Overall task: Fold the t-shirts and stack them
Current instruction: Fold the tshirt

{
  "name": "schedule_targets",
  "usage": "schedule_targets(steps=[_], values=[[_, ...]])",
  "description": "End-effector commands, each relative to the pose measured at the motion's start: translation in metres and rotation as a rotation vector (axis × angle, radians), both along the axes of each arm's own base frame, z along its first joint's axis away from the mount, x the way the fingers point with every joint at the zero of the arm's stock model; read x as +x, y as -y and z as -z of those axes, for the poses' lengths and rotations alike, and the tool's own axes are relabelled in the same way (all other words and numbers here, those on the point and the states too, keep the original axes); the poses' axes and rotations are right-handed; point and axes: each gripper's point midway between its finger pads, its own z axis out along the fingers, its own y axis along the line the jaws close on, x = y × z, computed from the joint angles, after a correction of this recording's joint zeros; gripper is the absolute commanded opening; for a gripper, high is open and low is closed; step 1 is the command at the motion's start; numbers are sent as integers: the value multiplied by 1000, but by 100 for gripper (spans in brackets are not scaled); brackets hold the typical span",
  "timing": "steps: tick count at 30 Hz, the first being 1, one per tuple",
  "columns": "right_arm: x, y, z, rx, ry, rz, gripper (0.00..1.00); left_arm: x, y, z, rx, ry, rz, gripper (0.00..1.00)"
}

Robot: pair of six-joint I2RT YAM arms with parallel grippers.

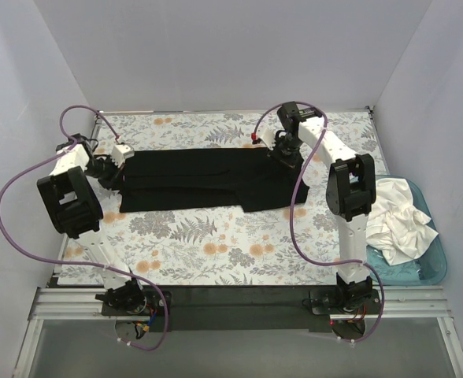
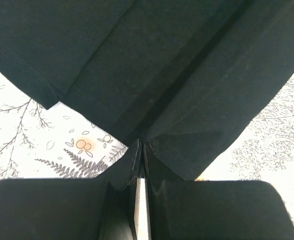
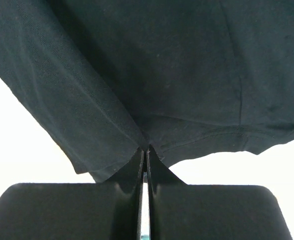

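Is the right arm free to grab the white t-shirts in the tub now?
Probably not yet: the right tool is shut on the black t-shirt. The white t-shirts lie uncovered in the teal tub.

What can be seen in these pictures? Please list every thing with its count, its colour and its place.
black t-shirt: one, black, lying lengthwise across the far half of the floral cloth
white t-shirts: count unclear, white, crumpled in the teal tub
teal tub: one, teal, right of the cloth
floral cloth: one, grey and orange print, covering the table
cables: two, purple, one looping along each arm
left gripper: one, black, shut on the black t-shirt's left end
right gripper: one, black, shut on its right end
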Motion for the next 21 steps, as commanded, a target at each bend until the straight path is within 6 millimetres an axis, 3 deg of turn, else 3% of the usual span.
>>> schedule_targets(steps=[1, 11, 13, 15, 18, 19, 21], values=[[9, 0, -3, -8, 19, -24, 1, 14, -6, -6, 20, 41, -6, 0], [17, -5, 1, 9, 19, -3, 1, 23, -12, 8, 21, 27, -75, 0], [20, -7, -1, 17, 24, 15, 6, 30, -13, 6, 7, 29, -125, 8], [23, -8, -5, 25, 31, 26, 27, 38, -12, -4, -15, 41, -142, 17], [26, -5, -21, 66, 45, 74, 50, 50, -14, -23, -31, 64, -189, 35], [25, -4, -31, 86, 51, 103, 52, 55, -8, -36, -60, 92, -184, 44], [20, 5, -49, 142, 48, 144, 54, 67, 1, -67, -111, 138, -204, 48]])
